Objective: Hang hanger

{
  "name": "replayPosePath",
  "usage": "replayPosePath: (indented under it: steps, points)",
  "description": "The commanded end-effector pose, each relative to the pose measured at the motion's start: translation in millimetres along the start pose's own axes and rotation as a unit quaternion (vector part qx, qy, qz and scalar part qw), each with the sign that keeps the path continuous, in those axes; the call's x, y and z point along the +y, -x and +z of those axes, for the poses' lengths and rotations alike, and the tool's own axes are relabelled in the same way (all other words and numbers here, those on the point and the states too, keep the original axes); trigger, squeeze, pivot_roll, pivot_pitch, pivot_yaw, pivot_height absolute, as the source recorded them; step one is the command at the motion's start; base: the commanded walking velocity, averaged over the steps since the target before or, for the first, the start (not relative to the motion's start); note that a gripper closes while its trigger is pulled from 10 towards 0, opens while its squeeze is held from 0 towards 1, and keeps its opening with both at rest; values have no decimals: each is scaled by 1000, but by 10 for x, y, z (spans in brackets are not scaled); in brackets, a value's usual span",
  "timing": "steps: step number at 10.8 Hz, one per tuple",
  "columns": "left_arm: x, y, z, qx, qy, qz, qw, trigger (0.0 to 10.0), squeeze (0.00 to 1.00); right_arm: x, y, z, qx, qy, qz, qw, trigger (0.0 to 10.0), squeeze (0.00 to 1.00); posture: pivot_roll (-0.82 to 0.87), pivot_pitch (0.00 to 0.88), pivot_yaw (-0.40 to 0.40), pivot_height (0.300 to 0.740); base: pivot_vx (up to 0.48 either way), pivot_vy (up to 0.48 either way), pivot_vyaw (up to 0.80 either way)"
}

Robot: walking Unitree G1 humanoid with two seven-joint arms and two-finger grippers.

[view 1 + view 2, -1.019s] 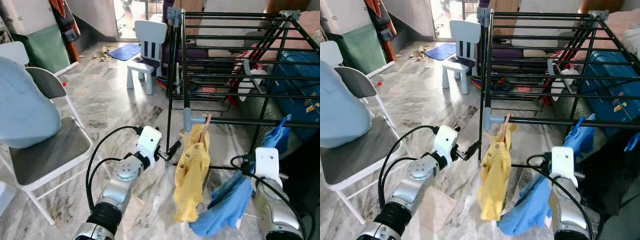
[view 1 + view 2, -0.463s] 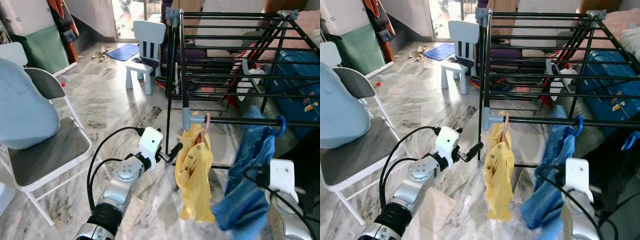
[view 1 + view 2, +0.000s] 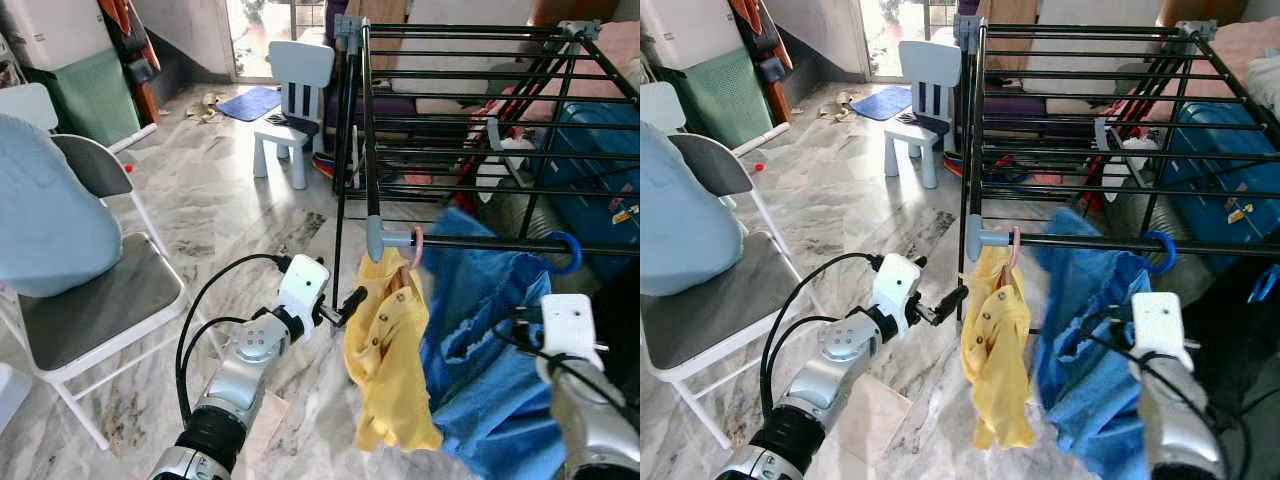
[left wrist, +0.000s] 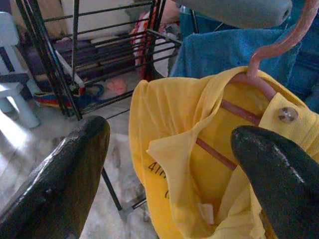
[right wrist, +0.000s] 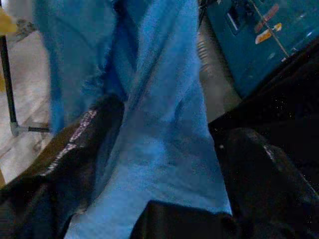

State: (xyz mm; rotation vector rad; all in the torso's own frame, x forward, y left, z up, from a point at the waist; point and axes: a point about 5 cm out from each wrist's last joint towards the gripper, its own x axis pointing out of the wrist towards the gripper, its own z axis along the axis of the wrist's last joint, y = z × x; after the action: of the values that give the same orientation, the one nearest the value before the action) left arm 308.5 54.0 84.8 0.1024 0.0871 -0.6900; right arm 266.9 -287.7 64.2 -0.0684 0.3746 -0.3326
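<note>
Now that the blue hanger hooks the rack rail, hanging looks nearly done.
Right end effector, shifted slightly since a second ago, straddles the blue garment, grip uncertain; left end effector open beside yellow shirt.

Grey-veined marble floor, white child's chair, blue mat by a sunlit doorway, grey-seated folding chair bearing a pale blue cushion, green board against the wall, blue suitcase
</note>
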Motion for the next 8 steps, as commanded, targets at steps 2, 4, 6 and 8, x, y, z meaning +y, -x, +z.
replayPosePath:
  steps: [2,4,6,8]
  points:
    - [-5,-16,-7,8,-9,-3,1000,10000,0,-102,-10,-23,12,0,8,1000,0,0,-57,0,-9,740,0,0,0]
    - [-22,-17,-23,12,-10,-3,1000,10000,0,-169,26,-126,31,13,24,999,2157,0,-61,0,-10,740,0,0,0]
    - [-34,-20,-33,15,-12,-4,1000,10000,0,-173,50,-191,40,26,42,998,3725,0,-62,0,-10,740,0,0,0]
    - [-26,-24,-34,17,-15,-4,1000,10000,0,-191,72,-243,49,47,52,996,10000,0,-63,0,-8,740,0,0,0]
